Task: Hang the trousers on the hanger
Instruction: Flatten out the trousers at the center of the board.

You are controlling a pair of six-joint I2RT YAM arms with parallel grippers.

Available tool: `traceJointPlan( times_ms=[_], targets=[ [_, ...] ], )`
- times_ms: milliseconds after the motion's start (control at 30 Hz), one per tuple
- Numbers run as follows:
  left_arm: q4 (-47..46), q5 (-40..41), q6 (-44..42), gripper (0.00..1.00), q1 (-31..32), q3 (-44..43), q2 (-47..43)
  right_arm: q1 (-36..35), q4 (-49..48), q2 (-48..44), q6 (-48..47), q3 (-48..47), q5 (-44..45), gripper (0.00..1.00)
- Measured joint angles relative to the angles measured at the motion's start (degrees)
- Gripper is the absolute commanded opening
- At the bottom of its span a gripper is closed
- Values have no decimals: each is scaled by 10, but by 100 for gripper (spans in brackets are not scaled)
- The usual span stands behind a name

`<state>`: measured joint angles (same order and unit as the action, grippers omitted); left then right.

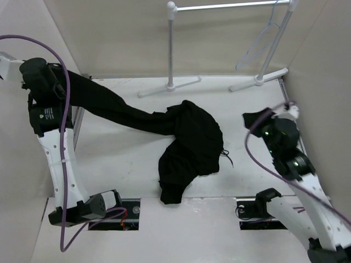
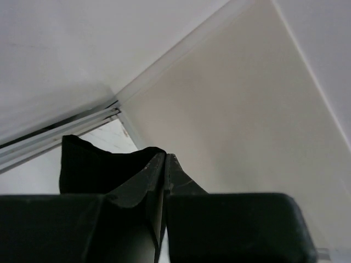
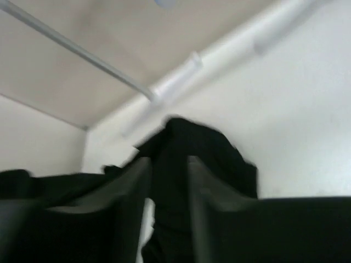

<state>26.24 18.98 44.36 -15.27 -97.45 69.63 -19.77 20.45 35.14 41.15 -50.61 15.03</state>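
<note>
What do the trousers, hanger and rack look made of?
Trousers: soft matte black cloth, exact weave unclear; it drapes and bunches in folds. Hanger: thin, pale, seemingly translucent, probably plastic; too small to be sure. Rack: smooth white tubes, likely painted metal, though plastic is possible.

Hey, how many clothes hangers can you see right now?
1. The hanger hangs from the rail of the rack, at the far right. Another could be hidden under the heaped trousers.
</note>
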Motion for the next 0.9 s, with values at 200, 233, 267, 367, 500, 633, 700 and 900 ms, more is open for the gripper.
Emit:
traceJointPlan(
  times_ms=[200, 233, 267, 367, 500, 633, 700, 900],
  targets=[
    [12, -15, 14, 1, 17, -26, 29, 2, -14, 216, 16, 129, -68, 76],
    [15, -16, 16, 1, 14, -22, 39, 1, -12, 245, 15, 141, -75, 76],
    [16, -17, 19, 1, 10, -15, 49, 0, -14, 271, 15, 145, -81, 75],
    [25, -23, 29, 1, -2, 24, 71, -2, -64, 346, 10, 143, -100, 73],
    [46, -29, 38, 1, -11, 69, 83, 1, -152, 428, 12, 129, -134, 73],
    [47, -34, 42, 1, -19, 87, 78, 16, -235, 520, 36, 107, -178, 65],
    [47, -36, 43, 1, -23, 97, 70, 21, -276, 557, 57, 100, -199, 43],
    [48, -37, 44, 1, -29, 105, 61, 29, -329, 575, 121, 102, -225, 5]
  ],
)
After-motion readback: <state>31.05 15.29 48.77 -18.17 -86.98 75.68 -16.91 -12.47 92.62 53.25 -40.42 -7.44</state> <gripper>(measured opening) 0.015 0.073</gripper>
